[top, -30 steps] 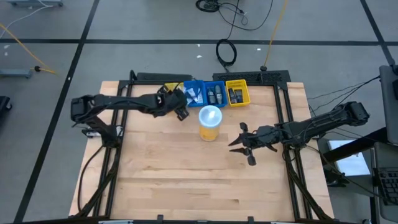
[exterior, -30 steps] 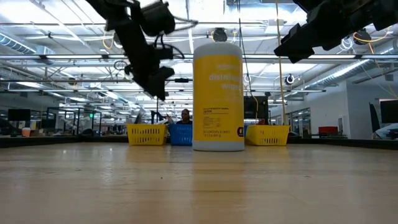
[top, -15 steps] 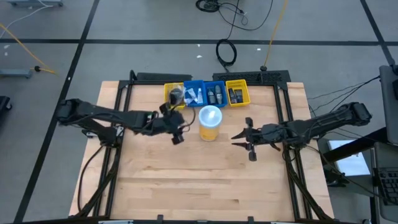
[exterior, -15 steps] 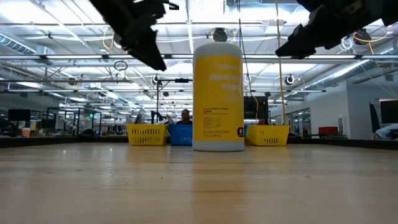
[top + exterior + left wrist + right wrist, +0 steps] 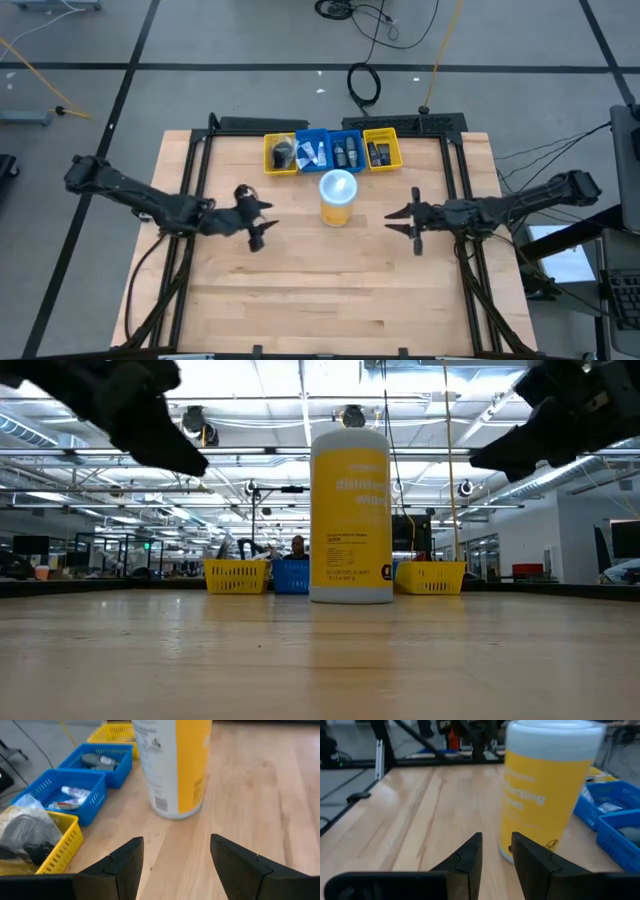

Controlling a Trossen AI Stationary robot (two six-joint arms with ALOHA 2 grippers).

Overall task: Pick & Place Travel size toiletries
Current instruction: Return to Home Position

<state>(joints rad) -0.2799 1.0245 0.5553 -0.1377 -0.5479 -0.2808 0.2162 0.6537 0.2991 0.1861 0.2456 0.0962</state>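
The toiletries lie in a row of bins at the table's far edge. Dark grey packets [image 5: 283,153] [image 5: 27,832] fill the left yellow bin, white tubes [image 5: 313,152] [image 5: 72,795] a blue bin, and dark mini bottles [image 5: 346,152] [image 5: 97,761] the second blue bin. More dark items [image 5: 378,152] sit in the right yellow bin. My left gripper [image 5: 255,216] [image 5: 175,857] hovers open and empty, left of the yellow wipes canister. My right gripper [image 5: 410,218] [image 5: 497,852] hovers right of the canister, its fingers a narrow gap apart and empty.
The tall yellow wipes canister with a pale lid [image 5: 338,196] [image 5: 350,510] stands upright between the two grippers, just in front of the bins. Bare wooden tabletop [image 5: 330,290] stretches toward the near edge. A black frame [image 5: 200,150] runs along the table's sides.
My left gripper has drawn back from the left yellow bin toward the table's left and near side, and is now level with the canister. Dark packets now show in that bin. My right gripper has shifted slightly toward the right edge and turned.
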